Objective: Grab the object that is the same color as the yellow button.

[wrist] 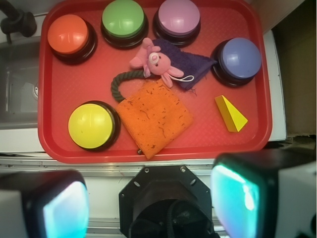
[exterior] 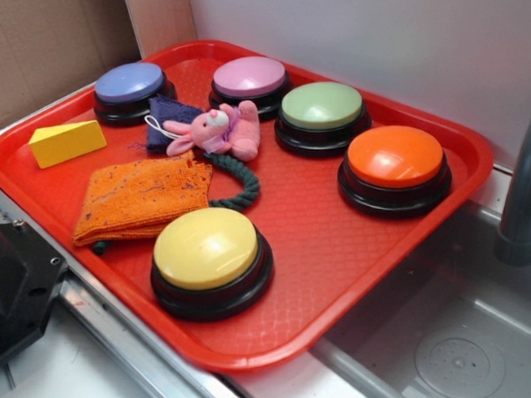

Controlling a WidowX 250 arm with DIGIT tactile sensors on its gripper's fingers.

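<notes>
The small yellow wedge block (exterior: 67, 141) lies on the red tray (exterior: 335, 249) at its left end; in the wrist view the wedge (wrist: 230, 113) is at the right. The pale-yellow domed button (exterior: 209, 256) with a black base stands at the tray's front; the wrist view shows the button (wrist: 92, 125) at the lower left. My gripper (wrist: 151, 201) is open and empty, high above and back from the tray's near edge, its two fingers (wrist: 237, 196) wide apart. In the exterior view only the robot's black base (exterior: 3, 299) shows at the lower left.
On the tray are an orange cloth (exterior: 140, 197), a pink plush toy (exterior: 217, 130) on a dark blue cloth, a green rope (exterior: 239, 183), and blue (exterior: 130, 89), pink (exterior: 249, 81), green (exterior: 322, 114) and orange (exterior: 395, 167) buttons. A sink (exterior: 446, 348) with a grey faucet (exterior: 530, 172) lies right.
</notes>
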